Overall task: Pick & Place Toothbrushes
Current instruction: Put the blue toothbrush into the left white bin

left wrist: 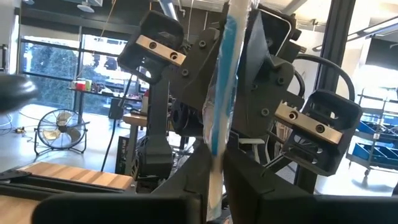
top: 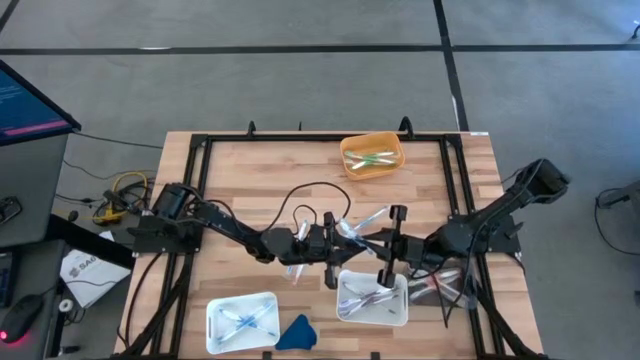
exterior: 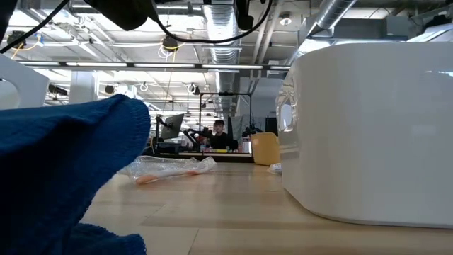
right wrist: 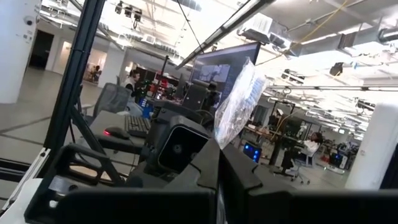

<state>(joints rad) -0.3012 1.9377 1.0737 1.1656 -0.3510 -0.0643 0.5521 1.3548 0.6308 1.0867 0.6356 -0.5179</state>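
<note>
While both arms meet mid-table, the left gripper (left wrist: 211, 180) pinches a blue toothbrush (left wrist: 222, 81) in its jaws; the right gripper (right wrist: 219, 180), jaws pressed on its clear wrapper (right wrist: 239, 99), faces it. Toothbrushes lie in three trays; more wait beyond the right jaws.

No legible txt on any item; white sheet (top: 83, 270) on floor, far left: print too small to read.
</note>
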